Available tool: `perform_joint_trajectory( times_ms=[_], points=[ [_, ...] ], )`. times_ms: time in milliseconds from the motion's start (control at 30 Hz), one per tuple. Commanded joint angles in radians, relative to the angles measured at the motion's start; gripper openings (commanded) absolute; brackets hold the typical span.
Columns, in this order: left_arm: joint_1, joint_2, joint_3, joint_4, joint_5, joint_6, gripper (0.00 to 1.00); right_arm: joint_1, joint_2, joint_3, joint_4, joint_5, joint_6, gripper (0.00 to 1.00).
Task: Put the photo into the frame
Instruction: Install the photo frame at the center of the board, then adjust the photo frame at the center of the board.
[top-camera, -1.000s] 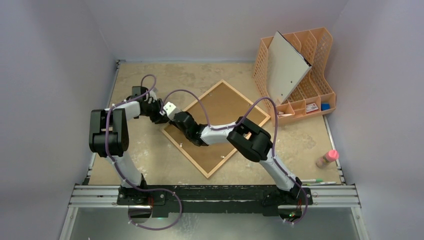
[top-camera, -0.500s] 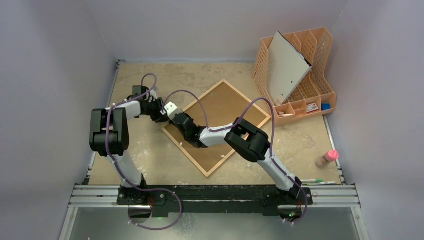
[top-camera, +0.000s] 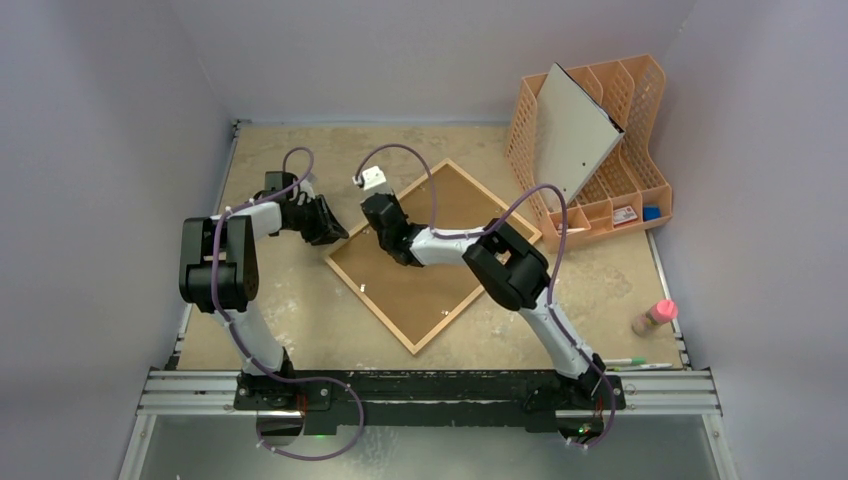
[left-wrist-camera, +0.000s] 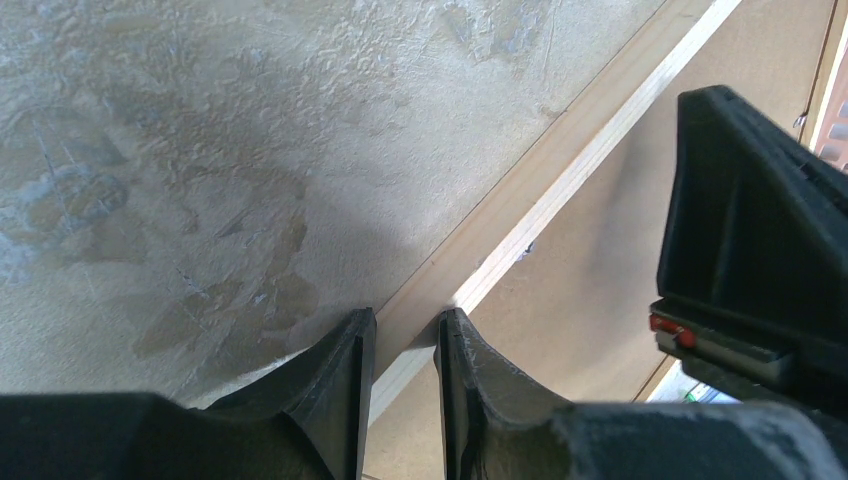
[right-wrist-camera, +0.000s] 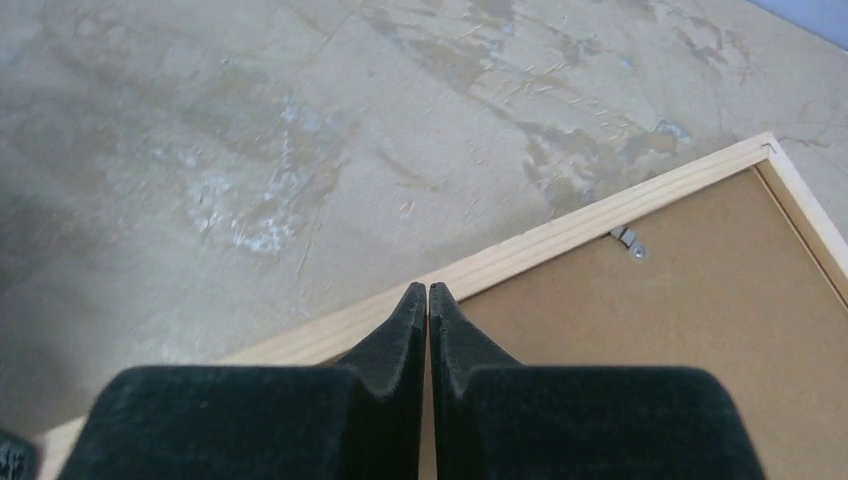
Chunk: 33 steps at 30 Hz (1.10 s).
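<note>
The frame (top-camera: 372, 307) of thin light wood lies flat on the table, turned like a diamond, with a brown hardboard backing panel (top-camera: 420, 290) inside it. My left gripper (top-camera: 330, 232) is at the frame's left corner. In the left wrist view its fingers (left-wrist-camera: 350, 370) straddle the wooden rail (left-wrist-camera: 560, 180) and are shut on it. My right gripper (top-camera: 378, 210) is shut and empty, its tips (right-wrist-camera: 428, 292) over the upper-left rail (right-wrist-camera: 600, 215). Its black body (left-wrist-camera: 760, 230) also shows in the left wrist view. The photo is not in view.
An orange lattice organizer (top-camera: 625, 110) stands at the back right with a white-grey, dark-edged board (top-camera: 572, 130) leaning in it. A pink-capped bottle (top-camera: 655, 317) and pens (top-camera: 635, 363) lie at the right front edge.
My right gripper has moved from beside the left gripper at the frame's left corner up and back along the upper-left rail. The left arm and the frame have not moved.
</note>
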Motion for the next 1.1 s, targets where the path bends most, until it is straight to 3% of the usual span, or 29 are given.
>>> perform_joint_trajectory(
  times_ms=[0, 200, 467, 667, 833, 1067],
  points=[
    [-0.059, 0.106, -0.073, -0.154, -0.123, 0.002, 0.16, 0.001, -0.068, 0.054, -0.074, -0.015, 0.112, 0.08],
    [-0.060, 0.074, -0.037, -0.104, -0.058, -0.018, 0.20, -0.077, -0.192, 0.068, -0.301, -0.184, 0.341, 0.21],
    [-0.061, 0.066, 0.098, -0.038, -0.008, -0.063, 0.42, -0.242, -0.485, -0.139, -0.638, -0.322, 0.636, 0.40],
    [-0.066, 0.078, 0.163, 0.024, 0.018, -0.091, 0.53, -0.348, -0.694, -0.370, -0.936, -0.282, 0.839, 0.69],
    [-0.094, 0.121, 0.209, 0.063, 0.037, -0.093, 0.54, -0.425, -0.826, -0.536, -1.012, -0.370, 0.893, 0.74],
    [-0.131, 0.188, 0.272, 0.078, 0.045, -0.090, 0.52, -0.486, -0.832, -0.661, -0.999, -0.493, 0.889, 0.74]
  ],
)
